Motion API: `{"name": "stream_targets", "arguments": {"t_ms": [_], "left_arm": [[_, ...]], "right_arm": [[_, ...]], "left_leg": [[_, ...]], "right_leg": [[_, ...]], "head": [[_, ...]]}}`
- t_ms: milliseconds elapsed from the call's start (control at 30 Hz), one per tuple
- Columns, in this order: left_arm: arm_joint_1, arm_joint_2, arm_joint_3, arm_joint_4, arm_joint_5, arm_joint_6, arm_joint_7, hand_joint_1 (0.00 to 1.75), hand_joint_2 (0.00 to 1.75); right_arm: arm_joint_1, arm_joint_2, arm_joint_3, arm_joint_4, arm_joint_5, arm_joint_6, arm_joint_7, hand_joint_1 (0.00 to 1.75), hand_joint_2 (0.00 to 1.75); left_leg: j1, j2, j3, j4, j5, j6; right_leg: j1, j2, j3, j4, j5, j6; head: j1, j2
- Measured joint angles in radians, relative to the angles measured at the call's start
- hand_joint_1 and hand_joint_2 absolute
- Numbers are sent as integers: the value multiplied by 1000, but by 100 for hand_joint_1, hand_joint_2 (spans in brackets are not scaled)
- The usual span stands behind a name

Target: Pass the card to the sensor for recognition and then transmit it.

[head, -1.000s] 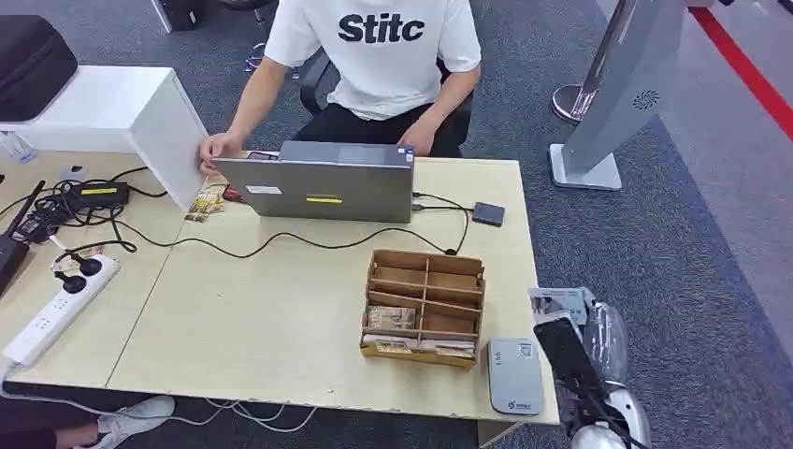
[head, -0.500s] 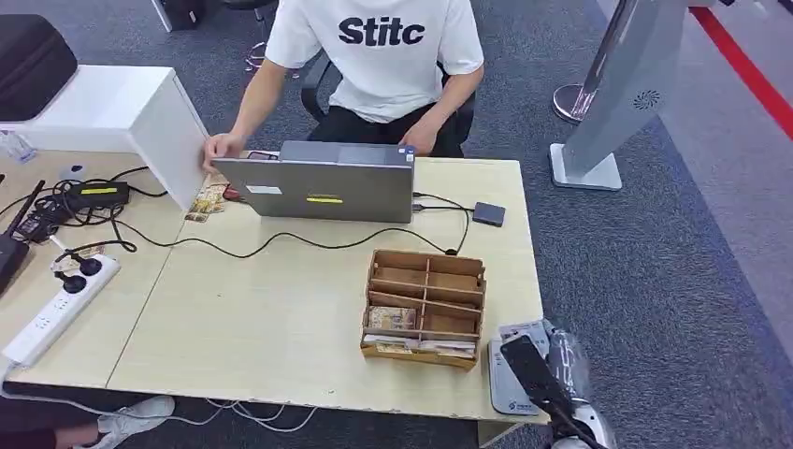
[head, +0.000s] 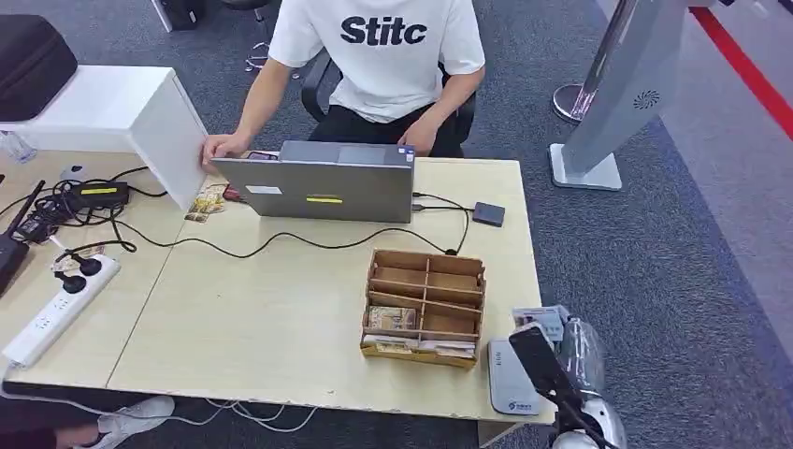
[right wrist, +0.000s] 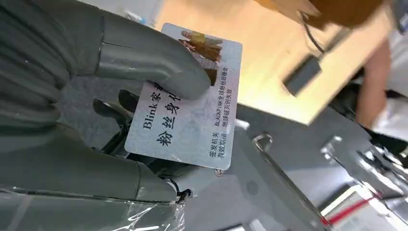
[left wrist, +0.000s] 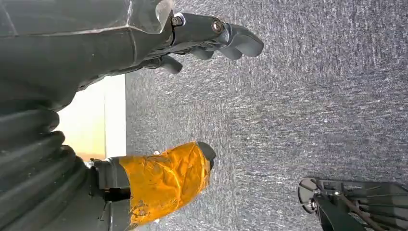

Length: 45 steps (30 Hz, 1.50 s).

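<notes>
My right hand [head: 564, 360] hovers at the table's near right corner and pinches a white printed card [head: 540, 317] between thumb and fingers. In the right wrist view the thumb [right wrist: 144, 57] presses on the card [right wrist: 192, 110], whose face shows black text and a small picture. The card is just above the far right edge of the grey card sensor [head: 505, 379], which lies flat on the table beside the wooden box. My left hand [left wrist: 96, 72] hangs over grey carpet with its fingers apart and nothing in it; its thumb [left wrist: 163, 178] is wrapped in orange tape.
A wooden compartment box [head: 425, 299] with several cards stands left of the sensor. A person in a white shirt [head: 383, 56] sits behind a grey laptop [head: 318, 182]. Cables and a power strip [head: 61, 304] cover the table's left side. A small dark box [head: 488, 213] lies at the far right.
My right hand lowered the card near the sensor, with hardly any sideways movement. The person barely shifted.
</notes>
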Motion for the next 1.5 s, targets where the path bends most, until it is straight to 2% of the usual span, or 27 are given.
{"name": "stream_targets", "arguments": {"t_ms": [200,267,433,567,767,867,1000,1033,1067,1300,1500], "left_arm": [[-1,0,6,0,-14,-2,0,0,175],[-1,0,8,0,-23,-5,0,0,175],[-6,2,8,0,-61,-18,-1,0,175],[-16,5,8,0,-95,-32,-3,0,175],[-23,6,0,0,-133,-42,-3,0,175],[-25,6,-7,1,-147,-43,-3,0,175],[-31,6,-16,4,-154,-43,-3,0,175],[-30,6,-16,5,-156,-43,-3,0,175],[-30,6,-16,6,-156,-43,-3,0,175],[-31,6,-17,7,-148,-42,-3,0,175],[-28,7,-15,7,-116,-39,-3,0,175]], "right_arm": [[-14,1,43,-149,2,3,10,175,175],[-22,1,67,-187,2,26,12,175,175],[-112,2,195,-210,43,105,95,175,175],[-247,8,288,-138,71,139,192,175,175],[-449,50,351,8,109,168,313,175,175],[-553,76,356,108,118,177,355,175,175],[-650,86,364,225,106,160,368,175,175],[-664,89,364,244,106,155,371,51,175],[-677,90,364,261,104,153,371,2,175],[-693,98,381,311,103,122,341,0,175],[-588,93,423,142,126,139,312,0,175]], "left_leg": [[0,0,0,0,0,0],[0,0,0,0,0,0],[0,2,0,0,1,-1],[0,2,0,0,3,-2],[0,1,0,0,5,-2],[0,2,0,0,5,-2],[0,0,-1,0,6,-2],[0,0,-1,0,6,-2],[0,1,-1,0,6,-2],[0,0,-1,0,6,-2],[0,0,-1,0,5,-3]], "right_leg": [[0,0,0,0,0,0],[0,0,0,0,0,0],[0,2,0,1,0,-1],[0,2,0,2,2,-2],[0,1,0,2,3,-3],[0,2,-1,2,4,-4],[0,0,-1,2,4,-4],[0,1,-1,2,4,-4],[0,1,-1,2,4,-3],[0,1,-2,2,4,-4],[0,1,-3,2,4,-4]], "head": [[0,0],[0,0],[0,0],[0,0],[1,0],[0,0],[1,0],[0,0],[0,0],[0,0],[0,0]]}}
